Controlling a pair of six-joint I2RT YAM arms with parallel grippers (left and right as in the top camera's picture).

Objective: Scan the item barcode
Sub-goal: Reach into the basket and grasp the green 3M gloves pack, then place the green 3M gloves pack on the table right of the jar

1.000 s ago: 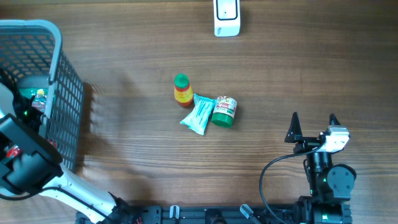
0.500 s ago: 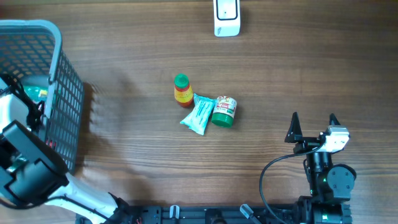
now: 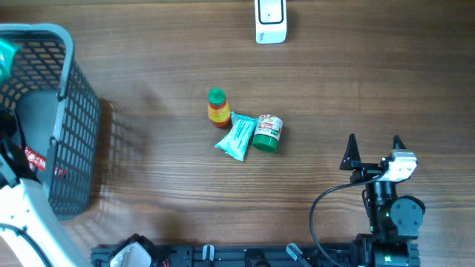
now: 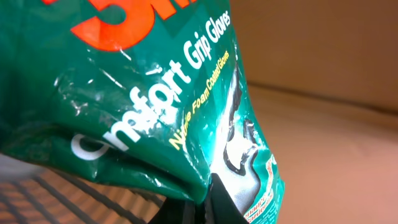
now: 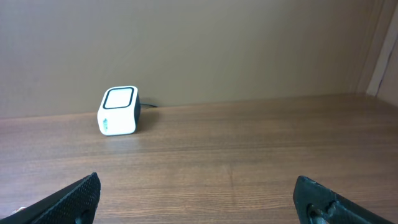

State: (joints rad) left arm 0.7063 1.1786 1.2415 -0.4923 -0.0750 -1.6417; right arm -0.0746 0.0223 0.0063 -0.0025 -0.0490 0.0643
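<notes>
The left gripper (image 4: 211, 208) is clamped on a corner of a green glove pack (image 4: 137, 106), its dark fingertip pinching the crinkled film at the bottom of the wrist view, where white and yellow lettering reads "Comfort Grip Gloves". From overhead, only a sliver of the pack (image 3: 4, 53) shows, over the far part of the grey mesh basket (image 3: 74, 111) standing at the left edge of the wooden table (image 3: 356, 81). A strip of that mesh is visible beneath the pack in the wrist view. The white left arm (image 3: 22, 215) runs along the near left corner, beside the basket. The white scanner (image 3: 270, 21) sits at the middle of the far edge, well apart from the pack, with its window facing the near side, as the right wrist view shows (image 5: 118, 111). At the centre of the table lie three items in a tight cluster: a red bottle (image 3: 217, 107) with a green cap, a teal pouch (image 3: 237, 136) just beside it, and a green jar (image 3: 267, 133) on its side touching the pouch. The right gripper (image 3: 374, 144) rests near the right end of the near edge with its jaws spread wide, holding nothing and pointing across the bare wood towards the far edge, right of the scanner.
</notes>
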